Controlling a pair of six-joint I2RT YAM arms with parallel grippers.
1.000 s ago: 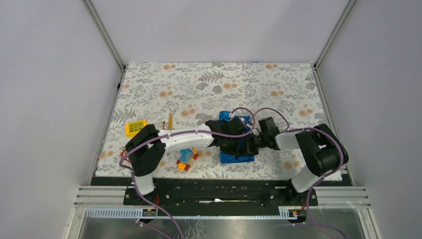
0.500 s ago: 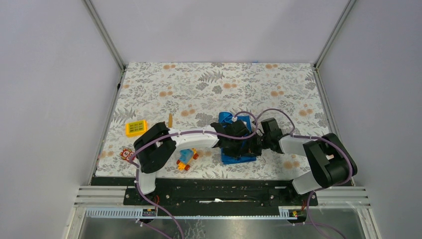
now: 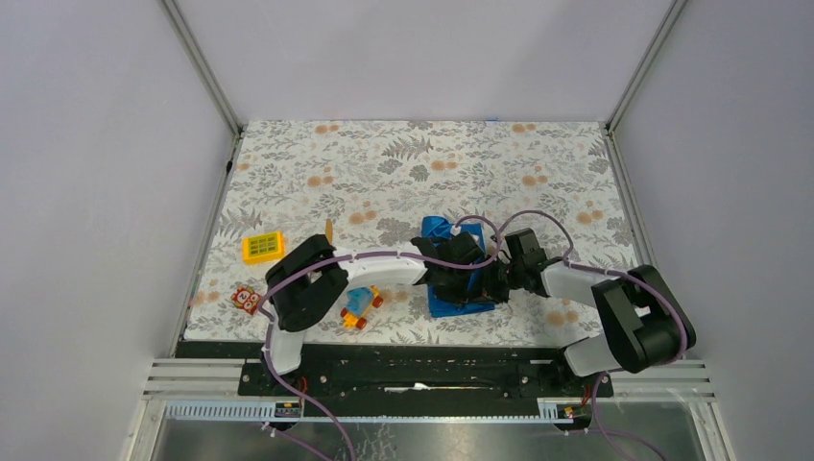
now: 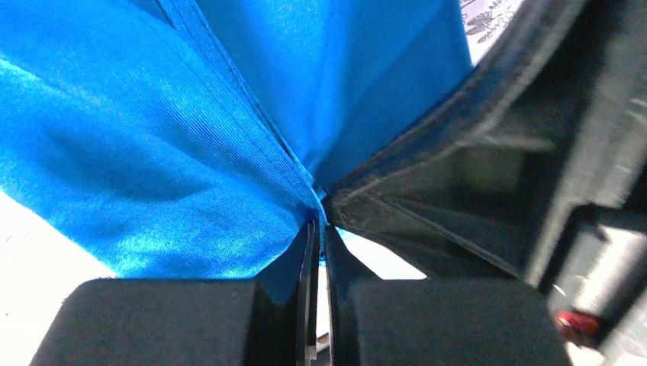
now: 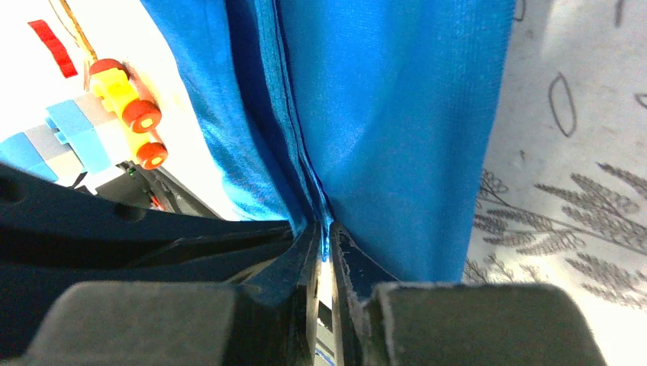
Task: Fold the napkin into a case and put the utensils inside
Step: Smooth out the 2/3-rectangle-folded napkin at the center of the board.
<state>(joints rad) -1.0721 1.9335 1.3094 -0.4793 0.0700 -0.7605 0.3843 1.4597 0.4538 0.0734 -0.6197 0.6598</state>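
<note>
One napkin (image 3: 443, 307), pinched by left hand (image 4: 320, 223) and right hand (image 5: 324, 229).

**Two arms bolted to a black base plate (image 3: 422, 370) dotted with small pale screws, at the table's near edge.** Left arm (image 3: 379, 267) and right arm (image 3: 576, 281): smooth white moulded links set between bulky black joint housings with rounded shoulders and elbows. A thin purple cable (image 3: 523, 215) trails along each arm in loose loops and drops to the base. Left gripper (image 4: 319, 229) and right gripper (image 5: 324, 232): matte black throughout. Each has two blocky fingers (image 5: 191, 320) with rounded outer corners and inner faces that taper to thin, flat blades.
</note>
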